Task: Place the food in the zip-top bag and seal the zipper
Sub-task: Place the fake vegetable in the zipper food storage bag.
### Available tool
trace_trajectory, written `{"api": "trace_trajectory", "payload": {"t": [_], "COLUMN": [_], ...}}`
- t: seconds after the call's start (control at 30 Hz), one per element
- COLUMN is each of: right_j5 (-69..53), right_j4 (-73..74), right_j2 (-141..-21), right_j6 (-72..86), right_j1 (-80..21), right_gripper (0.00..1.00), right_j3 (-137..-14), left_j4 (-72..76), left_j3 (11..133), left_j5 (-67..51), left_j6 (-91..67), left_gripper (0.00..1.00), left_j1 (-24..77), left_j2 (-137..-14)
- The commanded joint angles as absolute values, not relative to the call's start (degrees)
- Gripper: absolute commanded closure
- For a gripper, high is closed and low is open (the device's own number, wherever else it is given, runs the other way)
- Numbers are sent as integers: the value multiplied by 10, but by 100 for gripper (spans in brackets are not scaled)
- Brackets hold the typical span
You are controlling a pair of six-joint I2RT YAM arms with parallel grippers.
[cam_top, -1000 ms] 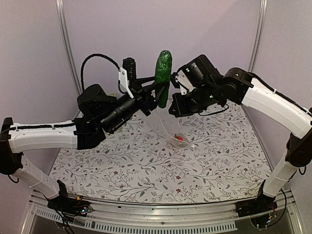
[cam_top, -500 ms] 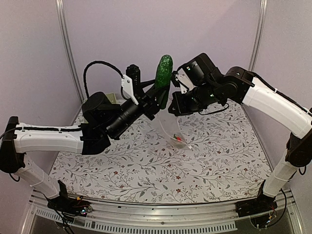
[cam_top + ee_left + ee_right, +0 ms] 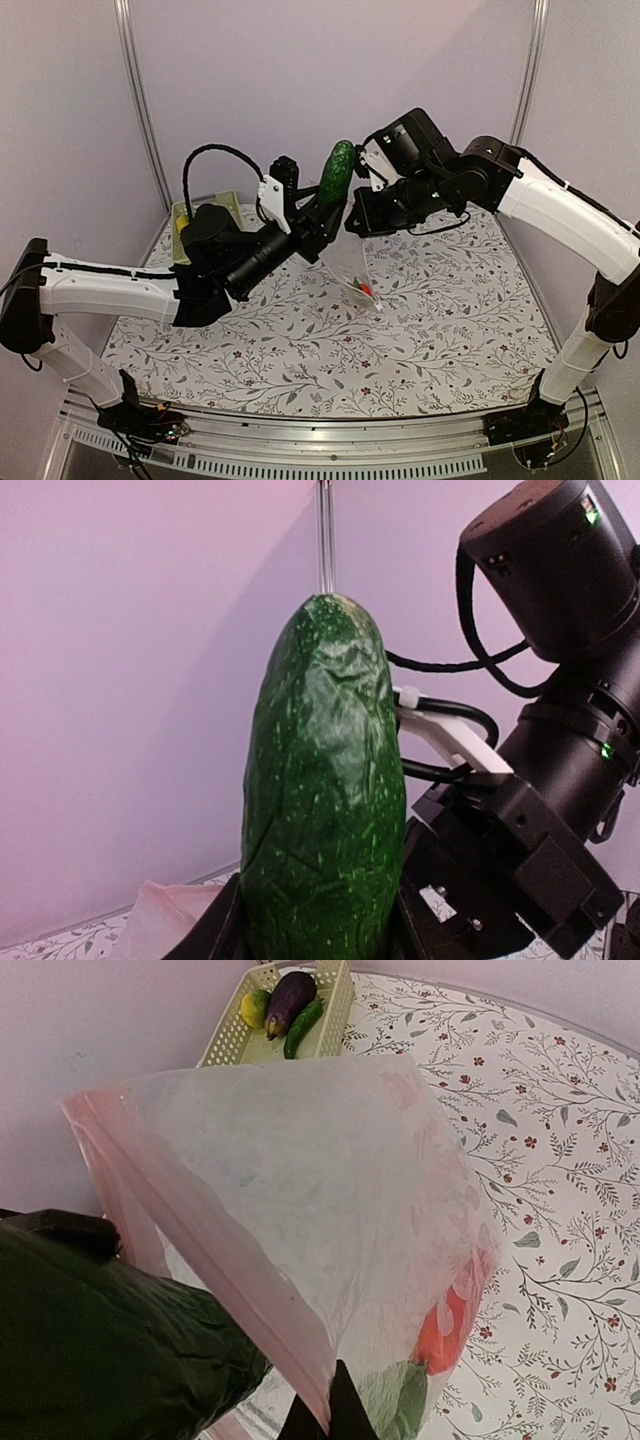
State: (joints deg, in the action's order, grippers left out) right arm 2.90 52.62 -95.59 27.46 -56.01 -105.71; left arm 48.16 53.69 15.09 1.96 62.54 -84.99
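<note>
the left gripper [image 3: 322, 203] grips the cucumber [image 3: 325, 800] by its lower end, just beside the mouth of the zip-top bag [image 3: 330, 1190]. the right gripper [image 3: 325, 1410] pinches the bag at its zipper [image 3: 200, 1240] edge. held at one side only, the mouth may sag closed, and the cucumber would then drop outside the bag.

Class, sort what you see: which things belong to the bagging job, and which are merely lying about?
Job: cucumber, gripped by left tool; zip-top bag, pinched by right tool; red-orange piece inside bag; eggplant, not yet bagged.
Lying about: basket; floral table cover.
</note>
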Motion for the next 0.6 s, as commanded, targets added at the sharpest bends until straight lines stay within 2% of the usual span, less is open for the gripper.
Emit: {"api": "trace_trajectory", "payload": {"t": [0.0, 0.57], "right_j5": [36, 40], "right_j4": [526, 529], "right_j2": [-936, -933], "right_j6": [275, 275], "right_j1": [-560, -561], "right_gripper": [100, 100], "right_j3": [-1075, -1074], "left_j4": [479, 453], "left_j3": [516, 524], "left_j5": [169, 169], "left_j6": [18, 14], "left_gripper": [59, 32], "left_j1": [635, 635], "left_j2": [-843, -841]}}
